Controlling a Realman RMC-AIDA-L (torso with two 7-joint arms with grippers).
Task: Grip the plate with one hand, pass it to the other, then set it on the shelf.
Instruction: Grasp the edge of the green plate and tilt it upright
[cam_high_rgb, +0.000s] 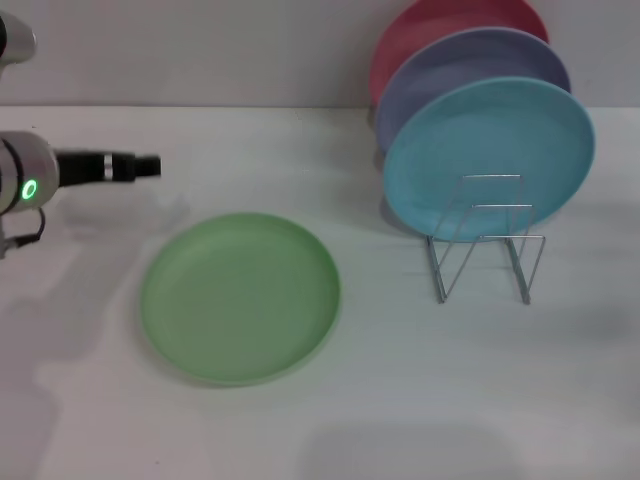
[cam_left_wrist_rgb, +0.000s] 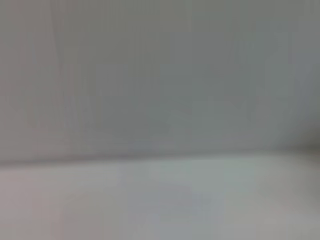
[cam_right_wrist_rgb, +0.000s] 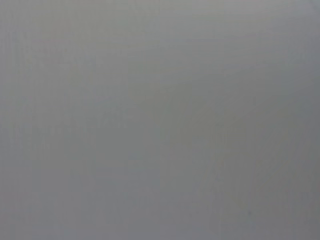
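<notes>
Plate (cam_high_rgb: 240, 297), light green, is lying flat on the white table (cam_high_rgb: 400, 400), on the near side of and below the left gripper (cam_high_rgb: 148, 166), offset toward the robot's right from its tip and well apart from it. Being round, the plate is offering no long axis; the far-left rim is the closest edge to that gripper. Left gripper is showing in the head view as a black, slim end projecting sideways from the silver wrist with the green glowing ring, hanging above the table and holding nothing; whether its fingers are parted cannot be told from this angle. Left wrist view is giving only a blurred wall and table line, no fingers, no plate. Right gripper is not appearing in any view; the right wrist view is a blank grey field. So the left arm is judged the nearer one for the first grip, with a drop and a reach toward the robot's right looking necessary to meet the rim. Shelf (cam_high_rgb: 485, 240), a low silver wire rack, is standing farther out to the right of the gripper, beyond the green plate and apart from it. Turquoise plate (cam_high_rgb: 490, 155) is leaning upright in the rack's rear loops, with a lavender plate (cam_high_rgb: 470, 60) and a red plate (cam_high_rgb: 450, 20) stacked behind it; the front loops are looking free.
</notes>
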